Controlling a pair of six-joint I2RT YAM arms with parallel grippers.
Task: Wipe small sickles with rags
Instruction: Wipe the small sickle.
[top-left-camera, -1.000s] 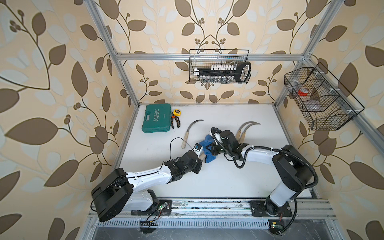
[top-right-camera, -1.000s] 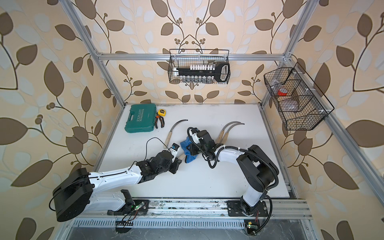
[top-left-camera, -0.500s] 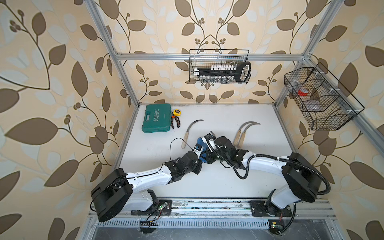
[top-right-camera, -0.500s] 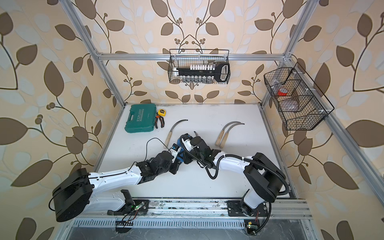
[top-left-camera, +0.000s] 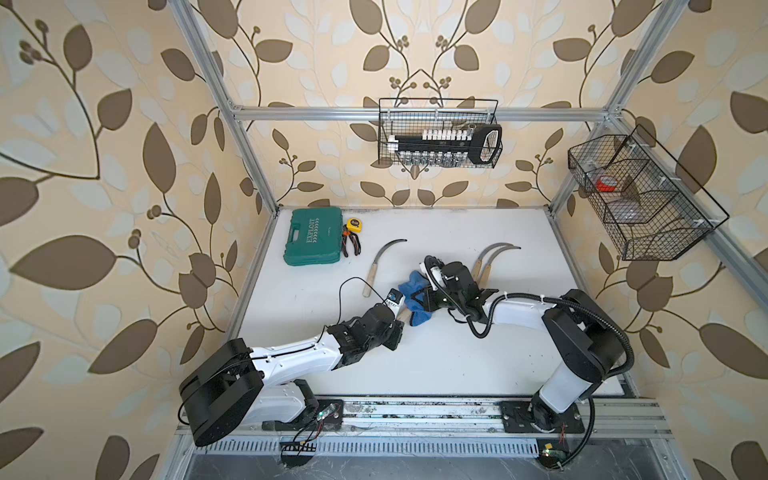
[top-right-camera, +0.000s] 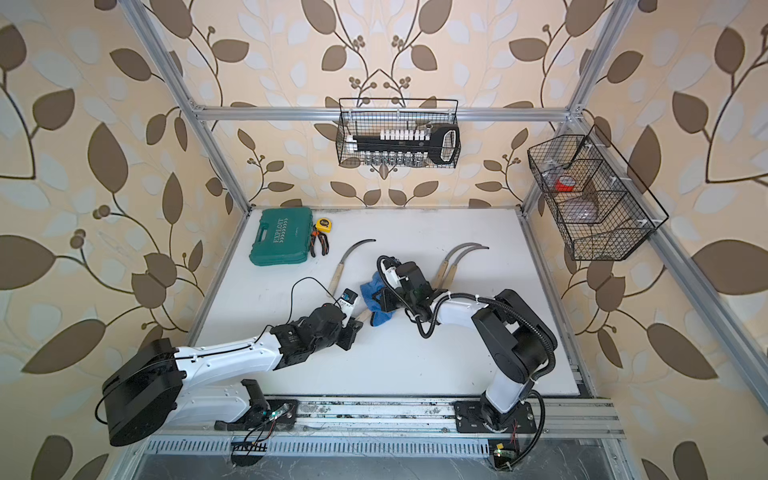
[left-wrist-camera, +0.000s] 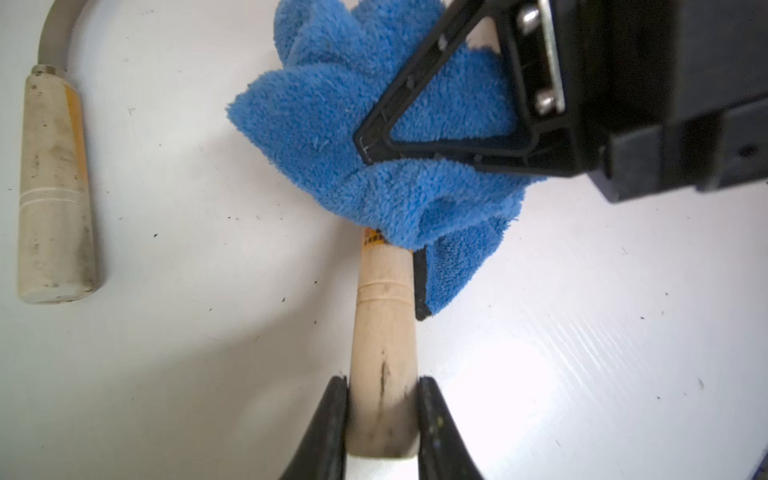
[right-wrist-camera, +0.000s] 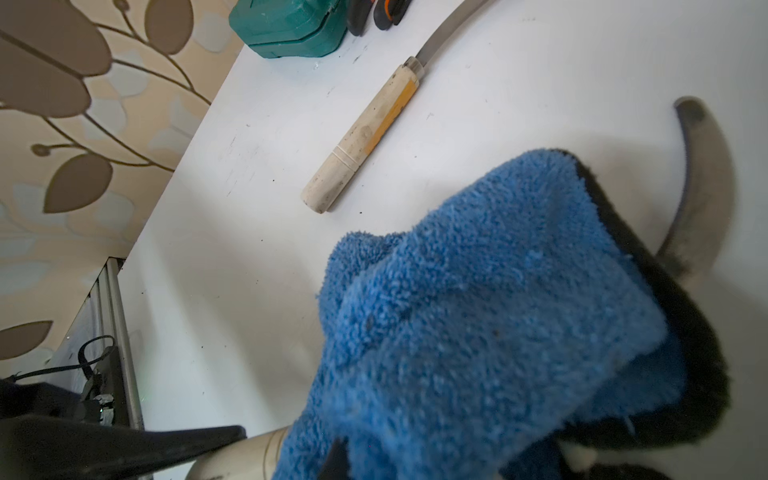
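Left wrist view: left gripper (left-wrist-camera: 381, 386) clamped on one sickle's handle (left-wrist-camera: 384, 320), right gripper (top-left-camera: 419, 297) pinching the blue rag (left-wrist-camera: 328, 120) over its blade. Three other sickles (top-left-camera: 379, 266) (top-left-camera: 486, 270) lie loose. Two wire baskets (top-left-camera: 440, 163) (top-left-camera: 665, 232): socket rack (top-left-camera: 440, 143), maybe tape (top-left-camera: 606, 184).

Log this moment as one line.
phase: wiping | left gripper: shut on sickle, at handle | right gripper: shut on rag, rag over that sickle | on table: lone sickle, sickle pair

Left arm (top-left-camera: 291, 357) stretched low from near left toward centre, left gripper (left-wrist-camera: 381, 382) clamped on sickle (left-wrist-camera: 384, 332). Right arm (top-left-camera: 519, 311) elbow-bent, reaching left, right gripper (top-left-camera: 419, 300) pinching rag (left-wrist-camera: 332, 124).
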